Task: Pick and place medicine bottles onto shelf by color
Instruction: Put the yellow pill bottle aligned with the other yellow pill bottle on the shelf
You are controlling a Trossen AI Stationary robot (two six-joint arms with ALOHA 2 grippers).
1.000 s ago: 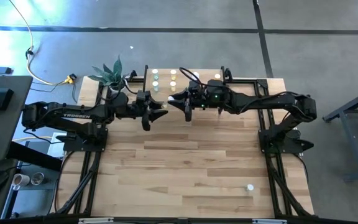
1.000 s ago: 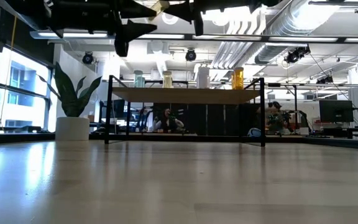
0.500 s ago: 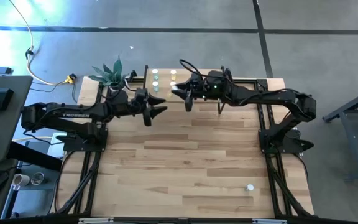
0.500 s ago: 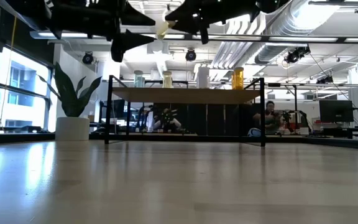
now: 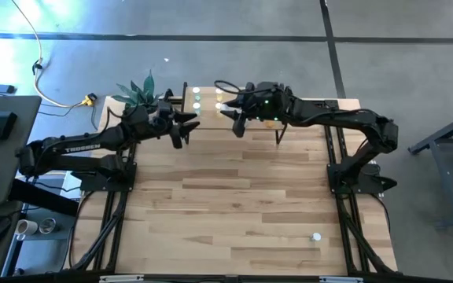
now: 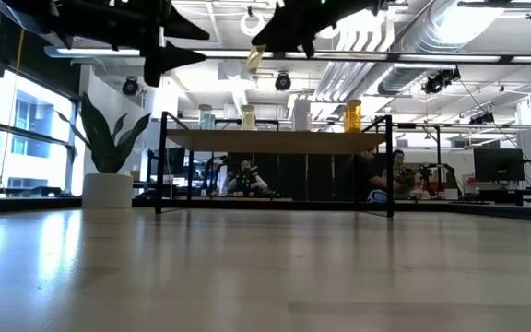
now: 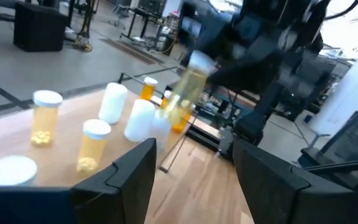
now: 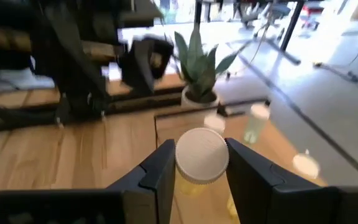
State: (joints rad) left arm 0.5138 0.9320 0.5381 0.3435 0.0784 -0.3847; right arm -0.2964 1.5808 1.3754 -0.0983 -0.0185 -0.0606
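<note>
Right gripper (image 8: 194,177) pinches a yellow medicine bottle (image 8: 199,160) above the shelf (image 5: 305,106) at the counter's far edge. Left gripper (image 7: 194,165) spread, empty, beside the shelf's left end.

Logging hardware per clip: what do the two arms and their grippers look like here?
Both arms are dark, slim and jointed. The left arm carries white lettering along its forearm; the right arm shows a green light near its wrist and a looping black cable. The left gripper and the right gripper each have two flat, dark, wedge-shaped fingers.
</note>
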